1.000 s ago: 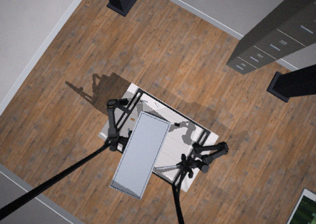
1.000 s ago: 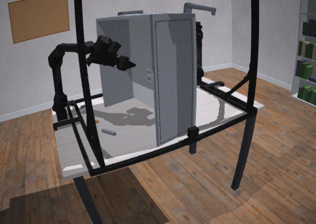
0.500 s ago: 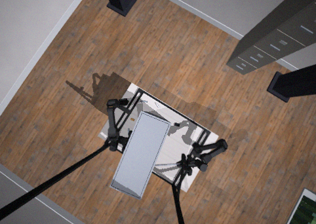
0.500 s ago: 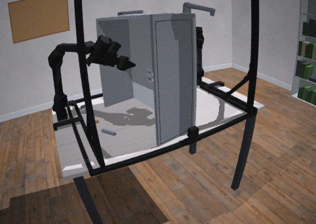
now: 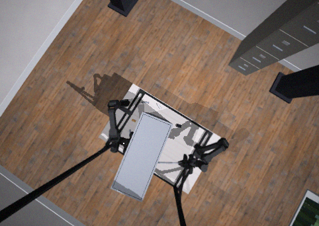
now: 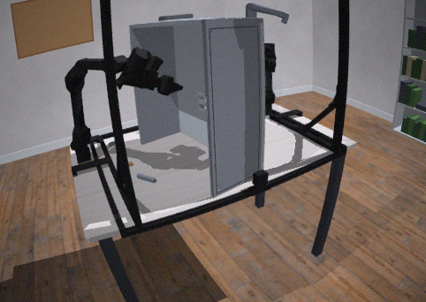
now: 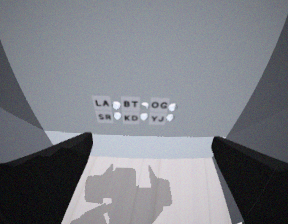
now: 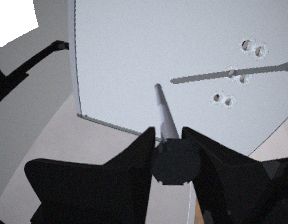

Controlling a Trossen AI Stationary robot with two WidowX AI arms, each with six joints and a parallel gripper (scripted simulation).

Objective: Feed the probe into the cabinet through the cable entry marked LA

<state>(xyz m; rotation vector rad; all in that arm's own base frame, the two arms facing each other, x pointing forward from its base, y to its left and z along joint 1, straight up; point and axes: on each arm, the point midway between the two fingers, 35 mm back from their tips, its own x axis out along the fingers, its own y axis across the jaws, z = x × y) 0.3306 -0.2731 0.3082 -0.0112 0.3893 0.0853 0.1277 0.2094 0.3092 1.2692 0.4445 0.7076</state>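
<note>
1. The right pincer (image 5: 182, 162) (image 8: 168, 132) is clenched on the probe (image 5: 165, 162) (image 8: 166, 116), whose dark butt end sits between the fingers.
2. From that pincer, the probe's pale shaft reaches out beyond the fingertips toward the cabinet (image 5: 142, 155) (image 6: 234, 110) (image 7: 145, 50) (image 8: 145, 30). It is in the air, outside the cabinet.
3. In the right wrist view, the probe's tip lies to the left of the six cable holes (image 8: 217, 97), well apart from them and in none; its shadow crosses the hole area.
4. The left pincer (image 6: 173, 87) (image 7: 154, 141) is released, fingers spread wide, with nothing between them, on the cabinet's open side.
5. It faces the inner wall, where the label LA (image 7: 102, 103) is at the upper left, its entry (image 7: 116, 105) just beside it.
6. A gray cylinder (image 6: 147, 177) lies on the counter (image 5: 182, 149) (image 6: 106, 199) (image 7: 205, 200) (image 8: 85, 145).
</note>
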